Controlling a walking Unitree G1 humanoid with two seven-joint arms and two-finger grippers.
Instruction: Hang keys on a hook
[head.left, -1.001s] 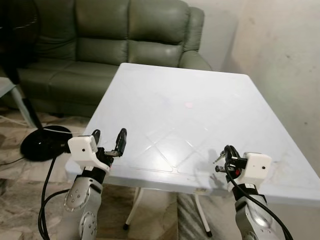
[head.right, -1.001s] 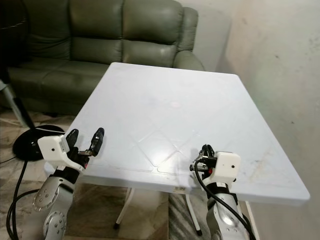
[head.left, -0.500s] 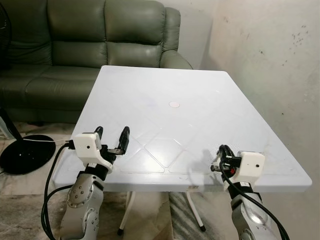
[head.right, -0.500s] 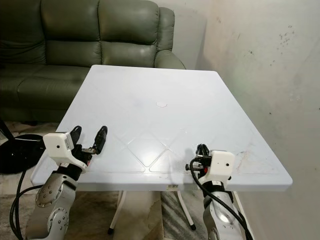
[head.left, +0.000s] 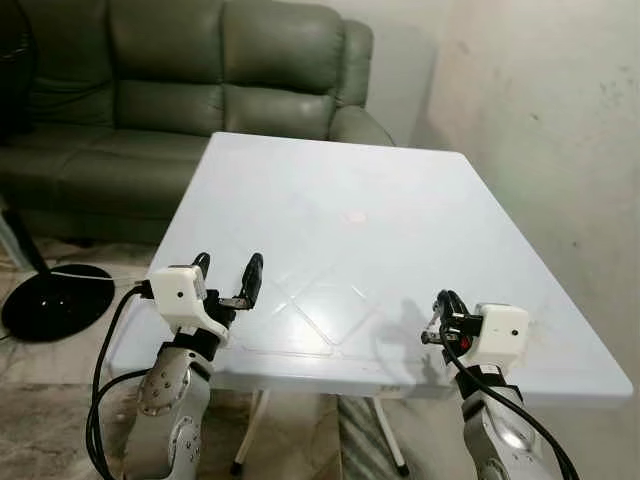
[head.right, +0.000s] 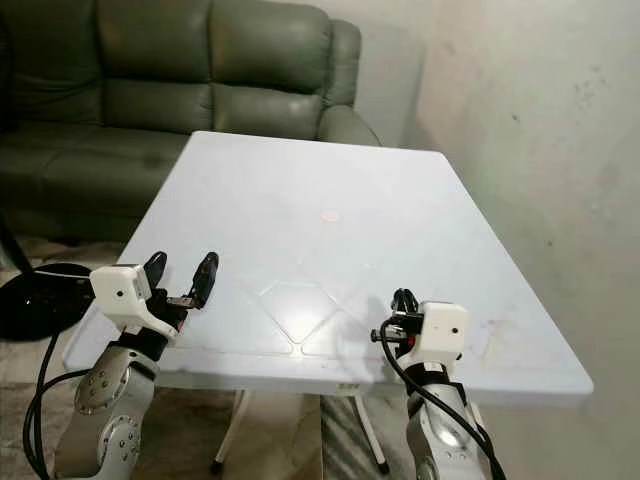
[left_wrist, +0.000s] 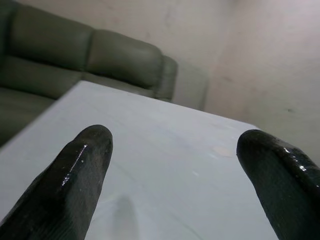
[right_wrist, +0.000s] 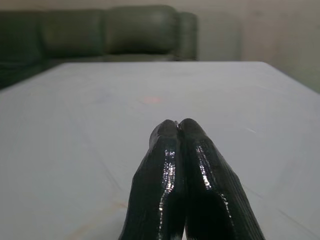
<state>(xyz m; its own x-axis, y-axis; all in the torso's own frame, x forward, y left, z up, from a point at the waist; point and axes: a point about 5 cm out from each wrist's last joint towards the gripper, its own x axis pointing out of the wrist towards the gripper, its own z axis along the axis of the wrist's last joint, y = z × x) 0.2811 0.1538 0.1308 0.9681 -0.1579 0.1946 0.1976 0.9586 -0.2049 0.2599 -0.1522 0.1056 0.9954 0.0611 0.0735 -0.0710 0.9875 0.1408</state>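
Over table (head.left: 330, 210), both grippers (left (head.left: 226, 273) spread)

A white square table (head.left: 330, 190) stands in front of a green leather sofa (head.left: 150, 90), its far edge close to the sofa's seat cushions. A small pale round mark (head.left: 355, 216) sits near the middle of the tabletop (which also bears faint diamond-shaped moulded lines). A black round stand base (head.left: 45, 300) rests on the marbled floor (head.left: 40, 400) beside the table. A stained, pale wall (head.left: 540, 110) runs alongside the table.
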